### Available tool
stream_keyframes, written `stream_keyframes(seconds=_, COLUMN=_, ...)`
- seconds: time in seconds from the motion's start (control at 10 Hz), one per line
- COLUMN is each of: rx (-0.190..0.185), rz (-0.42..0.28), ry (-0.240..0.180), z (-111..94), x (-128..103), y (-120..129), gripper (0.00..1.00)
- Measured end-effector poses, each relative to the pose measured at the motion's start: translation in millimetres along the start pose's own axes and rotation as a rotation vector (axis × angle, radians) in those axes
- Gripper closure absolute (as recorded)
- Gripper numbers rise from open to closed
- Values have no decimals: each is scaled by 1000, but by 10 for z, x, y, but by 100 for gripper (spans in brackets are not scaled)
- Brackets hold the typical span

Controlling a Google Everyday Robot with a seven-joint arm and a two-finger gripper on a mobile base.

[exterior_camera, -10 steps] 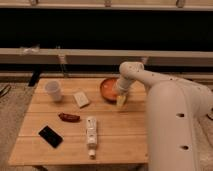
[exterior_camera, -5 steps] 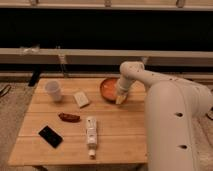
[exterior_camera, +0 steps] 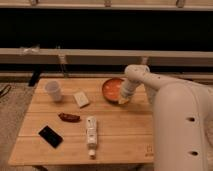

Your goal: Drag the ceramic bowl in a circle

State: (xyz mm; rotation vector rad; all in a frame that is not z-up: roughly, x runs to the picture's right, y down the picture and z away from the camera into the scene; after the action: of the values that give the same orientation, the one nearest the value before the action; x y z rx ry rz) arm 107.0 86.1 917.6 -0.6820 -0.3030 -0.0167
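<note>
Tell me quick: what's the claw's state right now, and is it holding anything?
Claw: down at the near right rim of the orange bowl on the table; open, closed or holding cannot be told.

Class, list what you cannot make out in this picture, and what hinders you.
Camera view, pincer at the shallow orange-red ceramic bowl's right rim: the white arm covers the rim there, so the grip is unclear.
Camera view, wooden table's right edge: hidden behind the robot's white body.
Camera view, small brown oblong item: too small to identify.
</note>
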Motion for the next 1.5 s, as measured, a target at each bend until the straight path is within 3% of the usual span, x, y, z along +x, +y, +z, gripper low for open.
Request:
stream_keyframes(seconds=0.3, rx=9, rz=51, ry=11, z=-96, x=243, y=133, gripper=100)
stream_keyframes(seconds=0.6, rx=52, rz=77, ry=33, z=-370, x=426, y=-1, gripper=100)
stream_keyframes(seconds=0.9, rx=66, rz=-32, ry=51, z=-545, x=216, y=-280, gripper=100)
stream_keyframes(seconds=1.1, rx=51, rz=-151, ry=55, z=-513, x=-124, y=-481, gripper=100)
stream_keyframes(seconds=1.2, rx=47, rz=-161, ry=56, z=-505, x=-150, y=-487, gripper=100)
stream_keyframes(seconds=1.3, rx=3, rz=-310, ry=62, z=-362, x=-573, y=-473, gripper=100)
stream_keyframes(seconds=1.5, rx=-44, rz=-400, ry=71, z=-250, x=-779, y=-253, gripper=100)
